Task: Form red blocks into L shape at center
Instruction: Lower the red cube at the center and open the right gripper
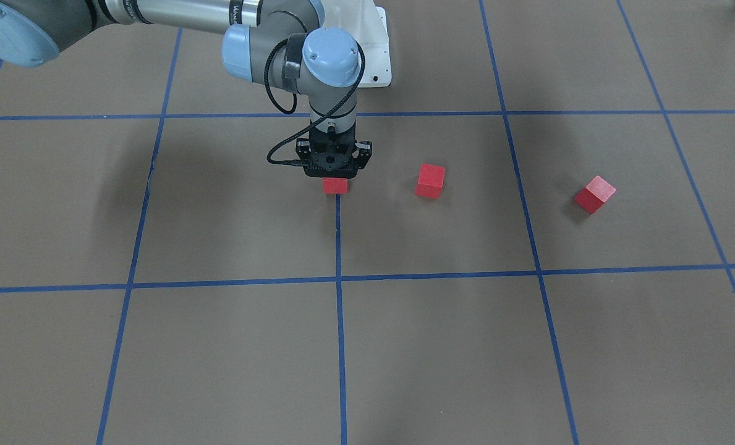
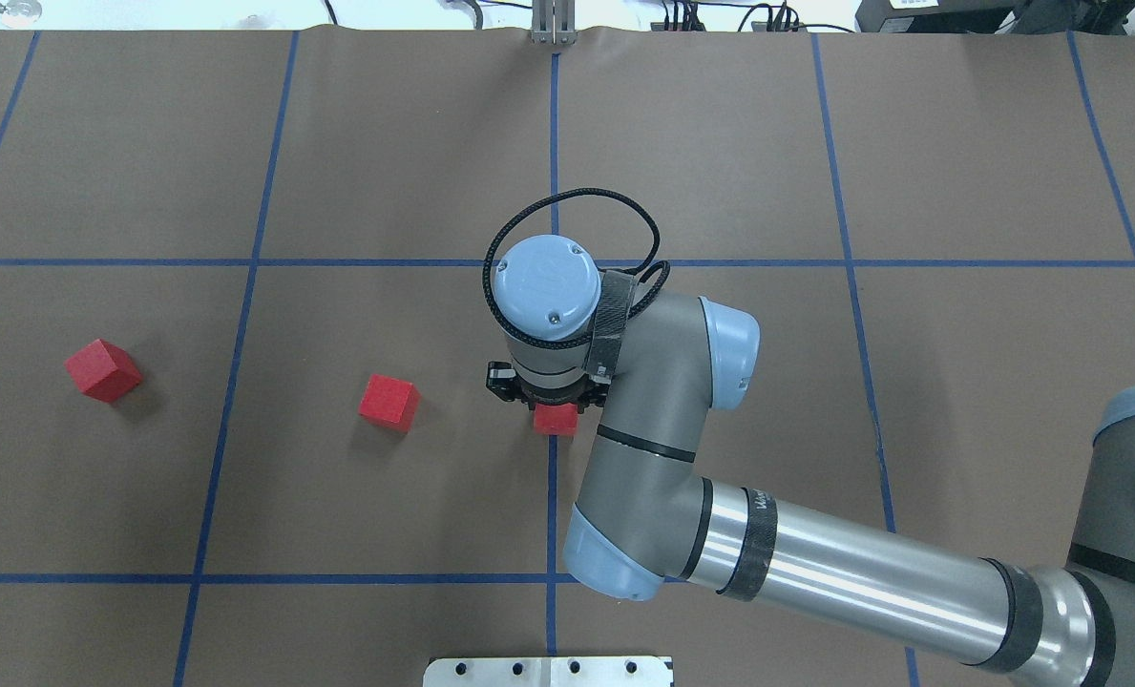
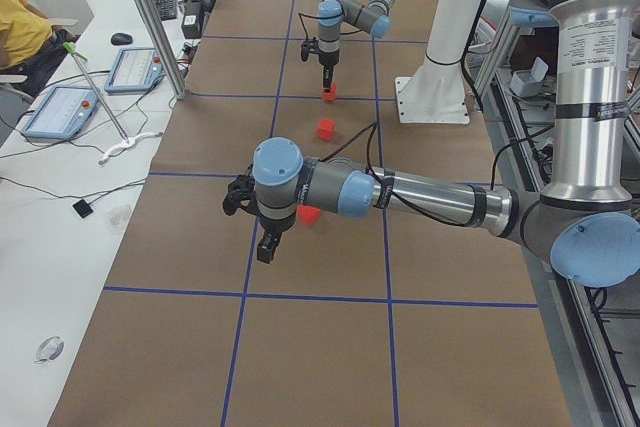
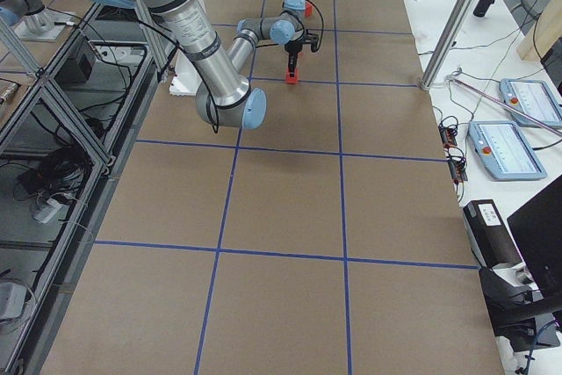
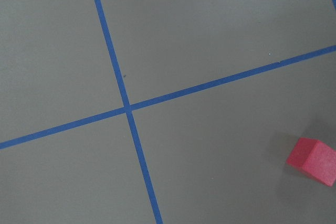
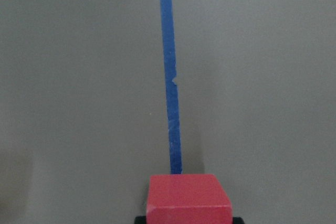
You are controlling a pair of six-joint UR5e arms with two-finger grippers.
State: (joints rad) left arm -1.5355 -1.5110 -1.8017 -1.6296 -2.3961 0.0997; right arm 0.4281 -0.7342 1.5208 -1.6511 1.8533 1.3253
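Pinching one of the red blocks [image 1: 335,186] between its fingertips, the right claw [image 1: 334,178] points straight down at the middle of the brown tabletop [image 1: 219,346]. The block sits on a blue tape line [image 1: 340,247], at or just above the surface, probably as the first piece of the L shape. The second red block [image 1: 429,180] lies near it on the robot's left. The third red block [image 1: 594,194] is farther left, across a grid line and turned at an angle. Both probably have to be brought in next to the first. The left claw [image 3: 268,247] hangs above the tabletop near the third block, probably waiting. Whether it is spread or pressed together cannot be told.
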